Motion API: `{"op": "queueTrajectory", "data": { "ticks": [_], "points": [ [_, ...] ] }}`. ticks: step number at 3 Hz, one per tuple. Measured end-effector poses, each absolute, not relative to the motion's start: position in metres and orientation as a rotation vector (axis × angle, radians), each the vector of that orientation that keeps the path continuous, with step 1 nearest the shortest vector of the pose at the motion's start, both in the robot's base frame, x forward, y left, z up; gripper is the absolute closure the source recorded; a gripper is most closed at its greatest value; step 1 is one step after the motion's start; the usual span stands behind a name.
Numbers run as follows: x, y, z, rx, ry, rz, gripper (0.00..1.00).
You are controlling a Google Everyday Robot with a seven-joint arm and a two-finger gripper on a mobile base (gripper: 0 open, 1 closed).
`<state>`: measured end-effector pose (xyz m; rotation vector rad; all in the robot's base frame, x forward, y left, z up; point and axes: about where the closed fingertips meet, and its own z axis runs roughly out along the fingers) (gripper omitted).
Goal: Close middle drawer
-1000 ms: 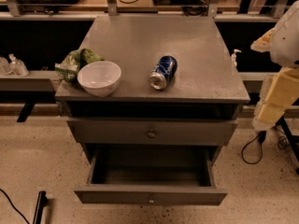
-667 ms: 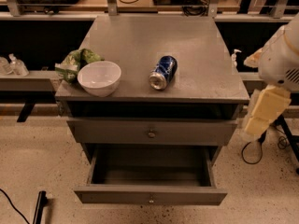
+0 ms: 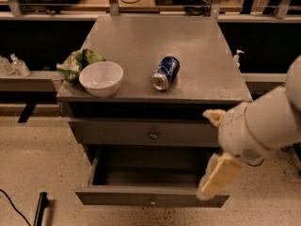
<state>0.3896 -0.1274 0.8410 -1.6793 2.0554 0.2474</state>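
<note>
The middle drawer [image 3: 117,196] is dark grey metal and stands pulled far out below the closed uppermost drawer front [image 3: 113,133]. Its deep box looks empty, and its small round knob [image 3: 152,202] sits in the centre of the flat front. My gripper [image 3: 217,175], cream-coloured on a white arm [image 3: 263,126], hangs over the right end of the open drawer's front, in front of the cabinet's right side. The lowest drawer is hidden under the open one.
On the cabinet top [image 3: 197,55] lie a white bowl [image 3: 101,77], a green bag [image 3: 77,62] behind it and a blue can [image 3: 165,72] on its side. A dark shelf [image 3: 28,74] runs behind on the left. A black bar [image 3: 40,208] lies on the speckled floor.
My arm has swung from the cabinet's right side leftward and down, so the gripper now sits over the right end of the open drawer's front. The drawer has not moved.
</note>
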Motion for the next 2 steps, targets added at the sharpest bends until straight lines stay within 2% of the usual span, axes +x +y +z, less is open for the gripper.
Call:
{"op": "queueTrajectory", "data": {
  "ticks": [1,2],
  "points": [
    [0.3729,-0.1041,0.8185,-1.64,2.019,0.319,0.0],
    [0.3739,-0.1034,0.8164,-1.635,2.022,0.328,0.0]
  ]
}}
